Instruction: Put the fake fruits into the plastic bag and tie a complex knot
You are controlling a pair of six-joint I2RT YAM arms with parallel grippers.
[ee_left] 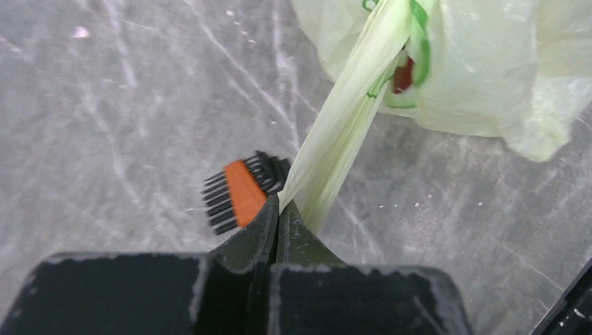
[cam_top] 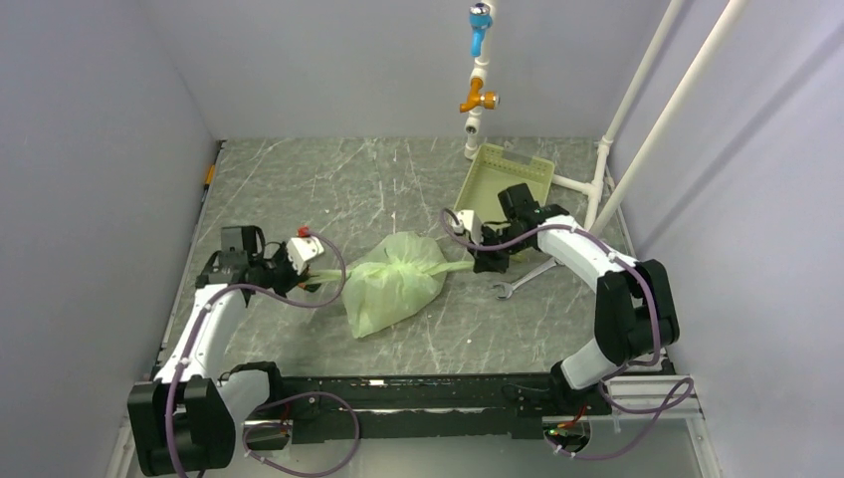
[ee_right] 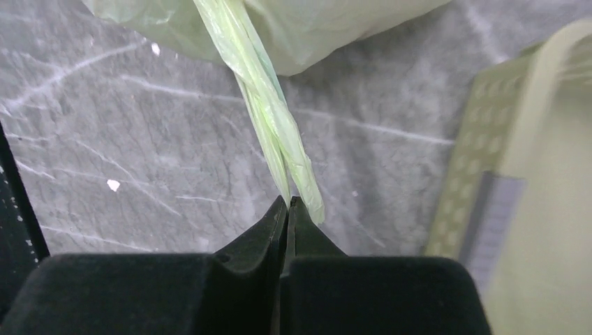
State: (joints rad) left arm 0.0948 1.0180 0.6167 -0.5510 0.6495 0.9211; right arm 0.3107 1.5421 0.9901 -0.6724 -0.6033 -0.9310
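Two grippers, both pinching: the left gripper (ee_left: 278, 209) clamps one stretched handle (ee_left: 342, 118), the right gripper (ee_right: 287, 206) the other, either side of the plastic bag (cam_top: 393, 281), centre of the top view. Too much pull and that thin film probably tears or slips free.

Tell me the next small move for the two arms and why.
Probably draw both grippers slightly further apart. The left gripper and right gripper are each shut on a twisted handle of the plastic bag, pulled taut to opposite sides, and the bag's mouth looks gathered, so a short outward pull should cinch the tie. How complete the knot is I cannot tell.
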